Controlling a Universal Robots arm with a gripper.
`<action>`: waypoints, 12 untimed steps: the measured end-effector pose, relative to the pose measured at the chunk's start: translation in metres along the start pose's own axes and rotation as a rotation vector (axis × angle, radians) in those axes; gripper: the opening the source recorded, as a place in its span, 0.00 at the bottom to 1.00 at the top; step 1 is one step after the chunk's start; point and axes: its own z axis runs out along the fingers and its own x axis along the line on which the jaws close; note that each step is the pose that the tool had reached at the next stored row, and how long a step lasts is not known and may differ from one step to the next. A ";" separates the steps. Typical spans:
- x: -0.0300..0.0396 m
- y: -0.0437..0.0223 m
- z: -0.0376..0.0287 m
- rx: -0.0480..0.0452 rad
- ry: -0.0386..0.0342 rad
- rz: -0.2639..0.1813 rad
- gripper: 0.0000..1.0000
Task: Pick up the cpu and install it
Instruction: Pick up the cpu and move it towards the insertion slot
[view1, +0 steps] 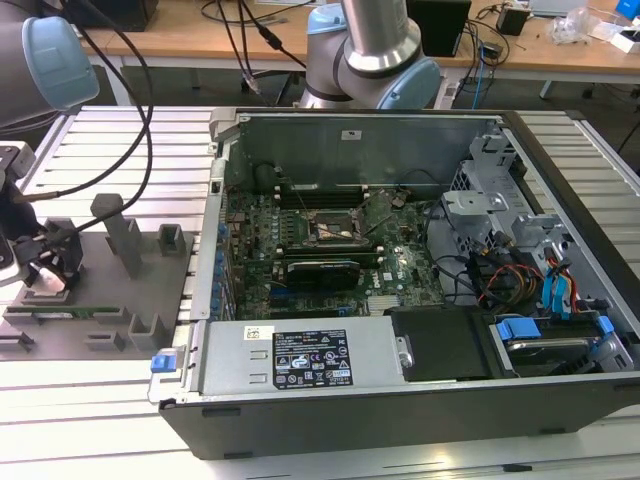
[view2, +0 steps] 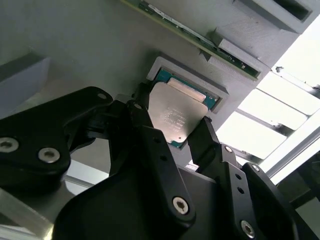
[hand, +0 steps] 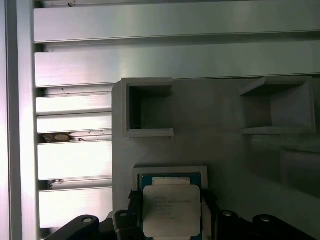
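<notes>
One cpu (view2: 177, 117) — fingers (view2: 150, 145) clamped on it | grey fixture plate (view1: 90, 275) | slatted aluminium table (view1: 100, 130) | wooden desks (view1: 180, 40) behind

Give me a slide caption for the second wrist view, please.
Gripper closed on the cpu, which sits in its pocket on the grey fixture plate.

A counter (view1: 100, 420) of silvery ribbed metal slats carries two things. A flat grey fixture plate (view1: 150, 285) with raised holders lies on the exterior view's left. Just beside it, on the exterior view's right, sits an open black computer case (view1: 350, 150).
</notes>
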 end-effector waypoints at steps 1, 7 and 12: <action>0.0000 0.0000 0.0000 0.0000 0.0000 0.000 0.55; 0.0000 0.0000 0.0004 0.0000 0.0000 0.000 0.55; -0.0001 0.0001 -0.0016 -0.0001 -0.0001 0.000 0.62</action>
